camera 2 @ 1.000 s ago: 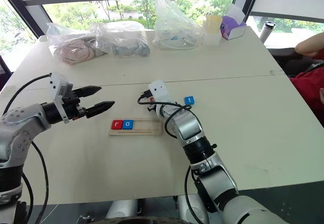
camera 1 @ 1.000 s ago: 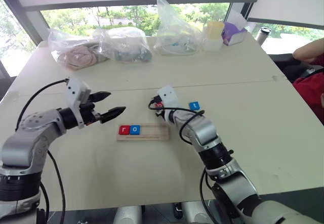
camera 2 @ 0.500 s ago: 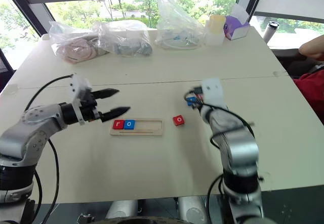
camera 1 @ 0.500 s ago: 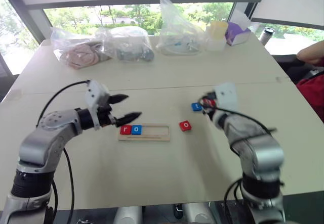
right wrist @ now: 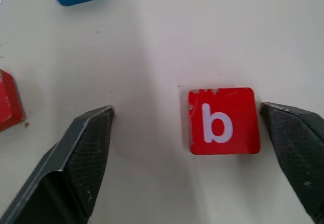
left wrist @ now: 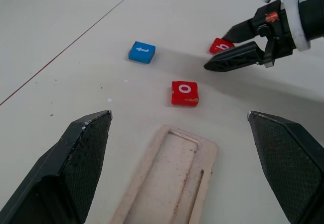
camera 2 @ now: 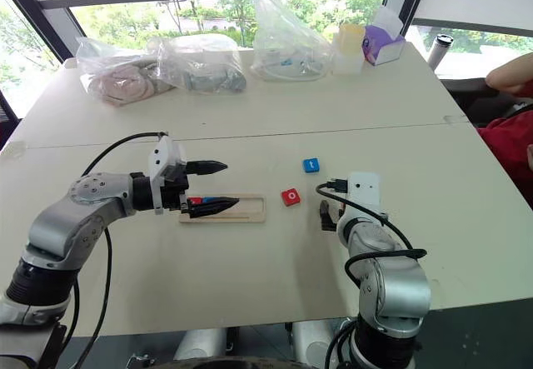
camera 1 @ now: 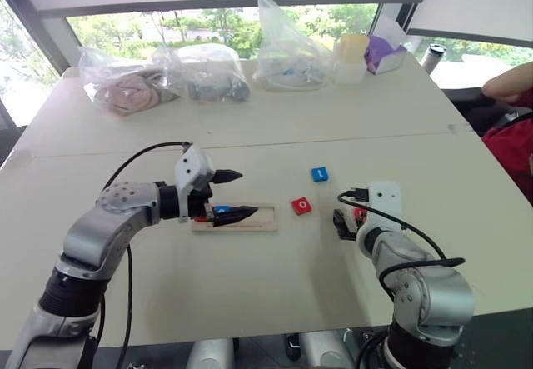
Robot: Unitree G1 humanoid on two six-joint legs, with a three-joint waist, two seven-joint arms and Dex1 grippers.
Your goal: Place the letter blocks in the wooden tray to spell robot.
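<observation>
The wooden tray (camera 2: pixel 223 207) lies on the tabletop (camera 2: pixel 250 286) with a red block (camera 2: pixel 194 201) and a blue block (camera 2: pixel 210 201) at its left end, partly hidden by the left tool (camera 2: pixel 215 187), which hangs open over that end; judging by that, two of five letters are placed and the tray's remaining length is bare. To the right of the tray lie the red o block (camera 2: pixel 290 196), then the blue t block (camera 2: pixel 311 166) beyond it, farther from the robot. Farthest right of the tray, the red b block (right wrist: pixel 223 121) lies between the fingers of the open right tool (right wrist: pixel 202 148), close to one of them and not gripped, so b, o and t are left.
</observation>
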